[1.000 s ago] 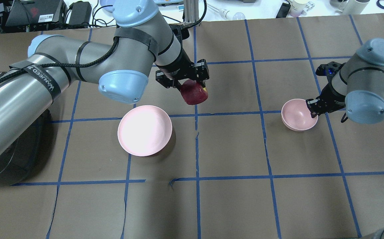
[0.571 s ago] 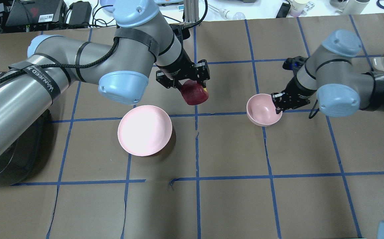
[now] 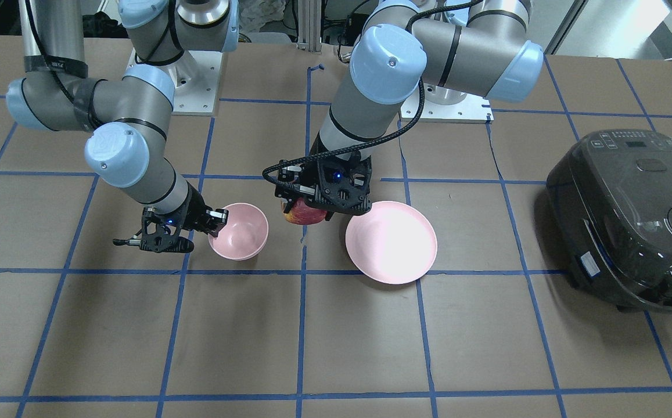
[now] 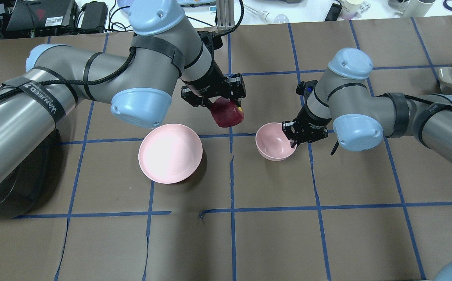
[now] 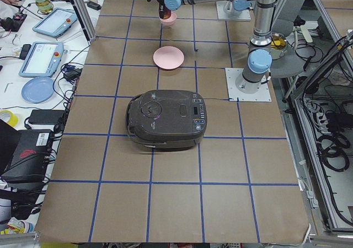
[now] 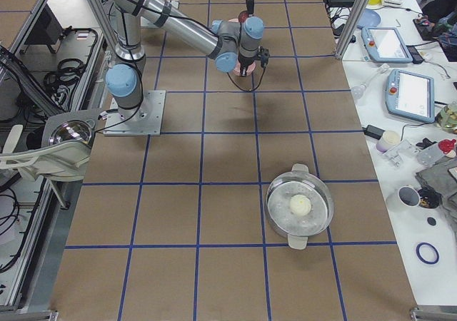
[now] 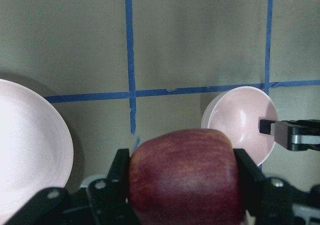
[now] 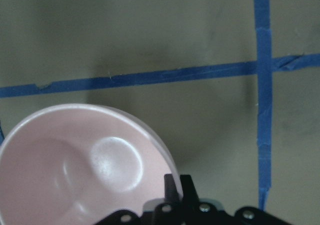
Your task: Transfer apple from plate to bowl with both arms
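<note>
Saw a dark, glossy rice cooker squatting toward the left-end edge of the surface, well apart from the work. Saw a lidded metal pot with a pale round lump inside, toward the right-end edge and equally far off. Found the surface covered in matt brown paper, ruled into squares with blue tape. Found only bare paper and two crossing tape lines between plate and bowl. Found the left gripper clamped on the apple, a black finger at each flank. Placed the fruit raised clear above the surface, between plate and bowl and over neither. Noted the apple as roundish, dark red, dully shining, with a yellow patch at one side. Placed the bowl near the apple on the side toward the right-end edge, apart from it. Found the right gripper pinched narrow on the bowl's rim, at the side facing the right-end edge, with one finger inside the wall. Could not tell bowl resting on paper from bowl hanging just above it. Saw both dishes as smooth, plain, pale pink. Noted the plate as wide, shallow and flat on the paper, about midway between the two end edges. Noted the bowl as small, deep and much narrower than the plate.
</note>
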`<state>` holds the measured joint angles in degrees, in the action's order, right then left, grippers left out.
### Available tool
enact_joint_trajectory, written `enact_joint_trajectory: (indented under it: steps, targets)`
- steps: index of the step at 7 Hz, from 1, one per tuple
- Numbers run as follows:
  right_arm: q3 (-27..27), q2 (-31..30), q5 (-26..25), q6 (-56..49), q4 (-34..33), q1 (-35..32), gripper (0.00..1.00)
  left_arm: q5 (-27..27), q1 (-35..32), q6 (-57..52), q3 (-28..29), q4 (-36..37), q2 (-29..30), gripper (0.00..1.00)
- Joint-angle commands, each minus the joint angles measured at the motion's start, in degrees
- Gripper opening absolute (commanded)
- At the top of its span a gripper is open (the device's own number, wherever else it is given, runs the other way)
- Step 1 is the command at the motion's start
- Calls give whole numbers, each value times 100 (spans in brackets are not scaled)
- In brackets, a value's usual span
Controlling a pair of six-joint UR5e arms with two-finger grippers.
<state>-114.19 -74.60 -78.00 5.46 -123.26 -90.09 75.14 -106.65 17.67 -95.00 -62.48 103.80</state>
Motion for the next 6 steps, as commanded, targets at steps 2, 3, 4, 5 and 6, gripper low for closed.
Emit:
enact_joint_trajectory:
  steps: [2,3,4,5,6]
  targets:
    - [18,-10,-31,34,-119,-26,100,0,4,25,-71,26,0,0]
    - [385,-71,-432,-1,-32,-9,100,-17,-5,113,-54,78,87,0]
    - [867,-202,-810,-10,499,-8,100,-43,-66,453,-45,131,201,0]
    - [1376,-534,-892,-1,1305,0,100,-61,-171,630,-71,436,289,0]
    - [1965,-773,-1102,-1,2062,0,100,-61,-328,1058,-97,569,456,0]
